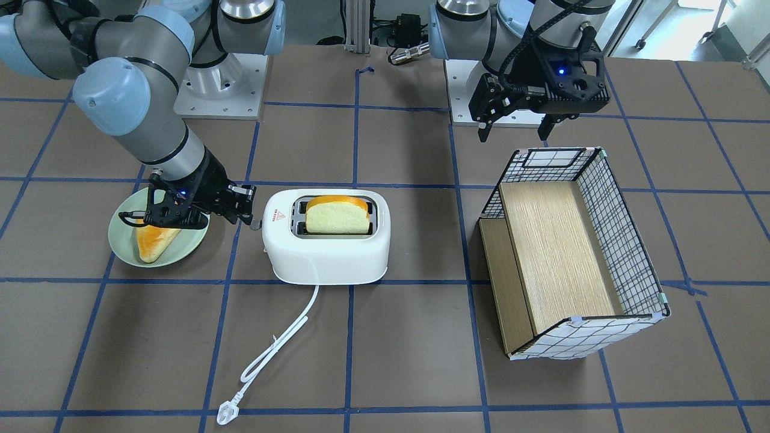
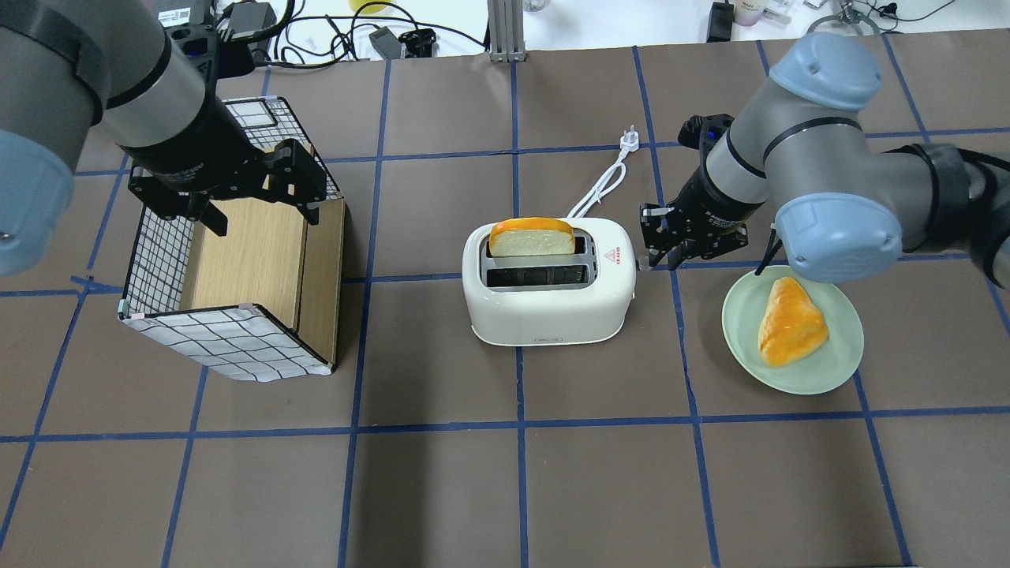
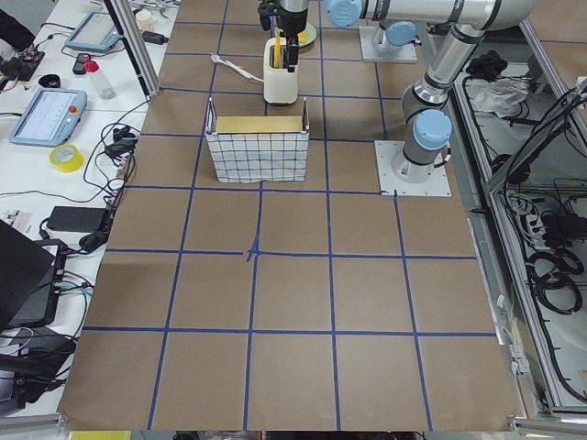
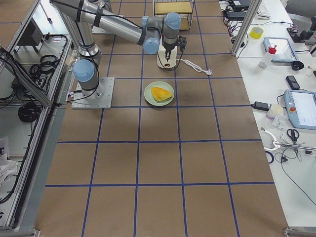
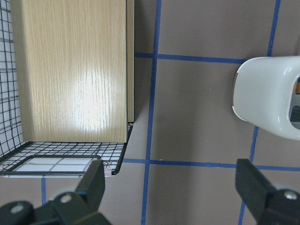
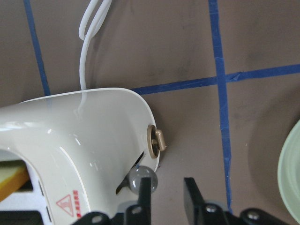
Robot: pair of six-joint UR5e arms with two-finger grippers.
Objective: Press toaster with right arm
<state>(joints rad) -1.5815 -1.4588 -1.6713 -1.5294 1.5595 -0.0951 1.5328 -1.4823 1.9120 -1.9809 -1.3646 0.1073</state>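
Right gripper hangs at the lever end of the toaster, its fingers drawn close together and gripping nothing. In the right wrist view one fingertip sits right at the small grey lever knob; contact cannot be confirmed. A brass-coloured dial shows on the same end wall, just above the knob in that view.

The single white toaster stands near the middle of the table. It has two slots, and one slice of bread stands upright in the slot farther from the robot. Its white cord trails away from the robot and ends in one plug lying on the table.

One pale-green plate holding one orange-crusted piece of bread lies just beside the toaster on the robot's right. In the front-facing view the right arm's wrist reaches over it.

On the robot's left, well apart from the toaster, one checked wire basket with a wooden board inside stands upright. The left gripper hovers over the basket's robot-side end with its fingers spread wide and holding nothing.
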